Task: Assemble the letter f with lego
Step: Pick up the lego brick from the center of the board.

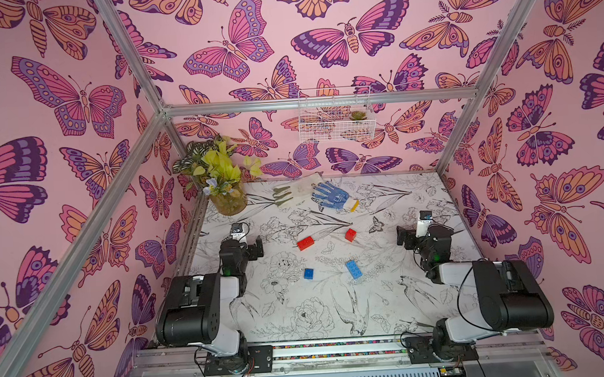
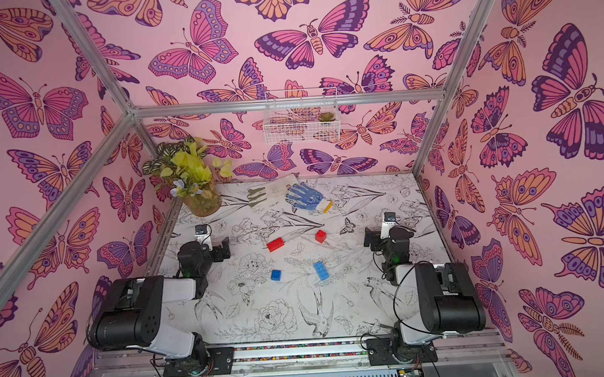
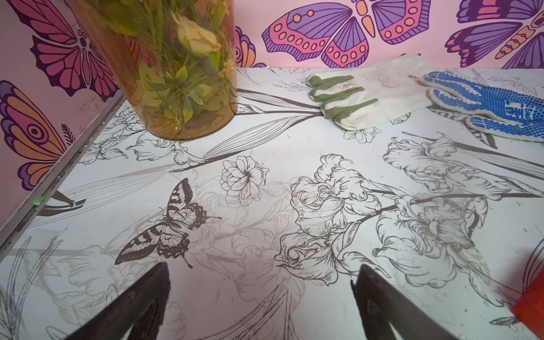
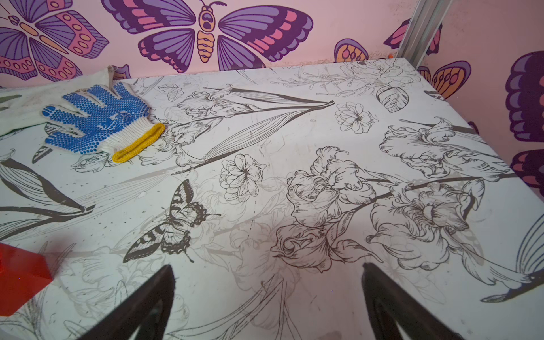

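Pink walls (image 1: 62,101) printed with large purple, magenta and orange butterflies closed in the space at the back and on both sides. They were held by a bare aluminium frame (image 1: 318,102) whose bars met at the back corners. A white wire basket (image 1: 336,133) hung on the rear bar with a small succulent (image 1: 358,116) inside. The tabletop (image 1: 299,312) was white, covered in black line drawings of flowers, birds and butterflies, and scuffed in places. In its far left corner stood an amber glass vase (image 1: 229,201) of yellow-green foliage. Along the far edge lay a white glove (image 1: 293,191) with green fingertips, and a blue dotted glove (image 1: 330,195) lay against it. The light was soft and even.
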`<state>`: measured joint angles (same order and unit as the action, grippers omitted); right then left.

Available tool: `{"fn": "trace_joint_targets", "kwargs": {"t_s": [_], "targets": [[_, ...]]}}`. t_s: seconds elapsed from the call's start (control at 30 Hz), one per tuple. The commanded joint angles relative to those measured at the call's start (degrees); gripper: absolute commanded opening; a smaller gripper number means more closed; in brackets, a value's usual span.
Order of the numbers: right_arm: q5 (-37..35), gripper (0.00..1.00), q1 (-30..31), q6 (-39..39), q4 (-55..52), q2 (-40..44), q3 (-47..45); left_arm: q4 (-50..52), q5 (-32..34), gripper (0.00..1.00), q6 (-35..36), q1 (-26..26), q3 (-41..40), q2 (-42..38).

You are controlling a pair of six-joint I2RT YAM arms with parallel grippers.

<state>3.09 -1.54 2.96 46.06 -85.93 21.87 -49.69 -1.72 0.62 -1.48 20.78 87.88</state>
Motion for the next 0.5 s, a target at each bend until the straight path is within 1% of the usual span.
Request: {"fn": "trace_joint_targets", "kwargs": {"t_s": [0.0,0.33,0.47], "targets": [[0.7,0.99,-0.5,-0.3,0.6,-0.6,1.2,-1.1,-0.4,0.99,0.4,0.1,0.8,0.5],[0.6,0.99,-0.5,-0.3,0.8,-0.5,1.1,-0.9,-1.3,0.99,-0.4,-0.8,0.8,0.5],[0.6,0.99,-0.5,-0.1,1.6,0.0,1.1,-0.2,1.4,0.99,-1.4,-0.8,0.8,-1.0]]}}
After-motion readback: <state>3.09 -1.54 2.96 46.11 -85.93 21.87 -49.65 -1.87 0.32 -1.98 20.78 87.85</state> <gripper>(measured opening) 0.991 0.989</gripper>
